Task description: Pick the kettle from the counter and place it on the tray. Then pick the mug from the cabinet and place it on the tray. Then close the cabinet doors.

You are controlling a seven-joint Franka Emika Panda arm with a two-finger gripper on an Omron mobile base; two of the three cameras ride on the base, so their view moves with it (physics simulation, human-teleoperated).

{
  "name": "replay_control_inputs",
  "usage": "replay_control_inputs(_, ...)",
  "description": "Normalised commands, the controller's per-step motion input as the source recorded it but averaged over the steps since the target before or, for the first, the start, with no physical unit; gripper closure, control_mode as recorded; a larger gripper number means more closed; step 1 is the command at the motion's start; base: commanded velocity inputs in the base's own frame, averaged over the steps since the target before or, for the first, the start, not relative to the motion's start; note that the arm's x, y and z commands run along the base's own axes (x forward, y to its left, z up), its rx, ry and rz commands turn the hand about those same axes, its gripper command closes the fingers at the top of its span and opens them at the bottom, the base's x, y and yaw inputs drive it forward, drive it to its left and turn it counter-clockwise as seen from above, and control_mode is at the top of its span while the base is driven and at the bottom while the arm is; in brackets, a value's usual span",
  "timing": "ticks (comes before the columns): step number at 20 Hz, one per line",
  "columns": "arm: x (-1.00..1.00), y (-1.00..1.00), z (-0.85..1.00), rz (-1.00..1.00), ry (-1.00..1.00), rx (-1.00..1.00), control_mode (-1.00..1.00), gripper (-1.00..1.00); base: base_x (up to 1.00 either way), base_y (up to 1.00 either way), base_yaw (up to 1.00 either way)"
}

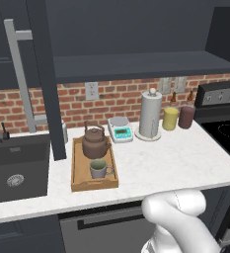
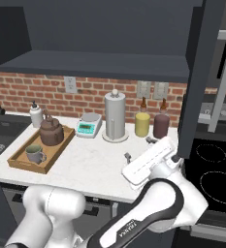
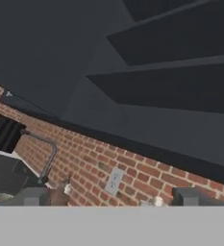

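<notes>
The light-wood tray (image 1: 77, 170) (image 2: 61, 152) lies on the white counter (image 1: 175, 158) (image 2: 97, 162). On its far half stands the dark-brown kettle (image 1: 95, 142) (image 2: 51, 131), and the grey-beige mug (image 1: 98, 169) (image 2: 34, 153) sits in front of it. My gripper (image 2: 138, 148) (image 3: 112, 197) hovers open and empty in front of the counter, right of the tray, pointing up toward the cabinet (image 1: 136, 64) (image 2: 95, 63). Both cabinet doors (image 1: 45, 74) (image 2: 201, 77) stand open. The right door's edge is close beside my hand.
A paper-towel roll (image 1: 150, 116) (image 2: 114, 116), a small scale (image 1: 120, 129) (image 2: 88, 125), a yellow jar (image 1: 170, 118) (image 2: 142, 123) and a maroon jar (image 1: 187, 116) (image 2: 161, 125) line the brick wall. The dark sink (image 1: 18, 168) lies left, the stove (image 2: 214, 169) right.
</notes>
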Motion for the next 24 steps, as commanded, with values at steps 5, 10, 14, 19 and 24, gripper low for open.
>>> replay_control_inputs(5, 0.18, -0.39, 0.13, 0.0, -0.13, 0.05, -1.0, -1.0, 0.0, 0.0, 0.0)
replay_control_inputs(10, 0.11, -0.4, 0.14, 0.0, -0.08, 0.05, -1.0, -1.0, 0.0, 0.0, 0.0)
replay_control_inputs(14, 0.05, -0.38, 0.09, 0.0, 0.0, 0.03, -1.0, -1.0, 0.0, 0.0, 0.0)
replay_control_inputs(19, 0.04, -0.36, 0.03, 0.0, 0.0, 0.05, -1.0, -1.0, 0.0, 0.0, 0.0)
replay_control_inputs(24, 0.01, -0.36, 0.21, 0.0, 0.0, 0.06, -1.0, -1.0, 0.0, 0.0, 0.0)
